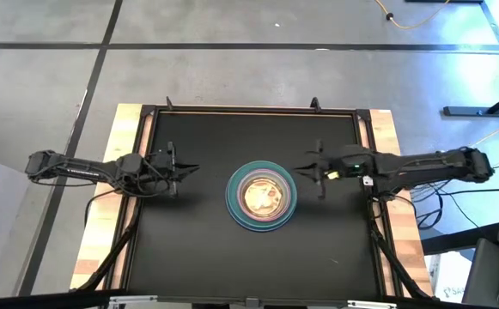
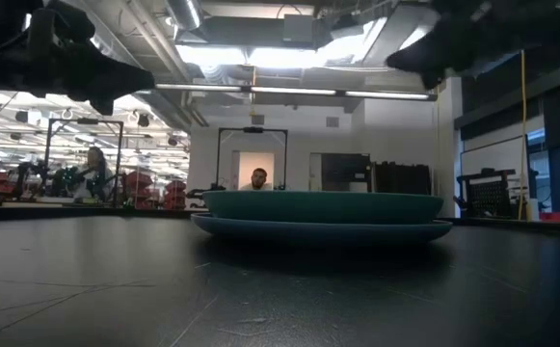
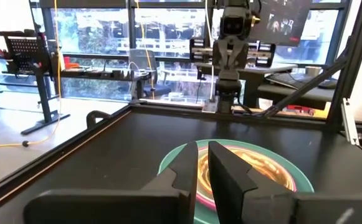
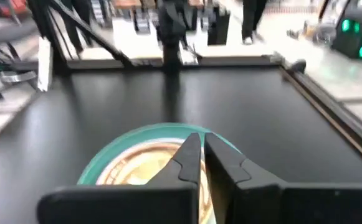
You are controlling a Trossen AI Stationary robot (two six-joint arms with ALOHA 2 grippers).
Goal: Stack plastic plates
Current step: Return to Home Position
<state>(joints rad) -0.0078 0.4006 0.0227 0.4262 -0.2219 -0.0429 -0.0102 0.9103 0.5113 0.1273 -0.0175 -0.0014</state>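
Note:
The plastic plates stand as one stack [image 1: 262, 196] in the middle of the black table. A large blue-grey plate [image 2: 260, 229] lies on the table at the bottom with a dark green one [image 2: 323, 205] on it. Smaller pinkish and orange translucent dishes [image 3: 274, 171] are nested inside. My left gripper [image 1: 196, 168] hovers left of the stack, shut and empty, pointing at it [image 3: 203, 149]. My right gripper [image 1: 299, 169] hovers just right of the stack's far side, also shut and empty [image 4: 202, 140].
A raised black frame [image 1: 249, 109] borders the table, with wooden strips [image 1: 116, 172] outside it. Bare black table surface [image 1: 197, 249] lies all around the stack. Beyond the far edge, people [image 2: 257, 179] show in the room.

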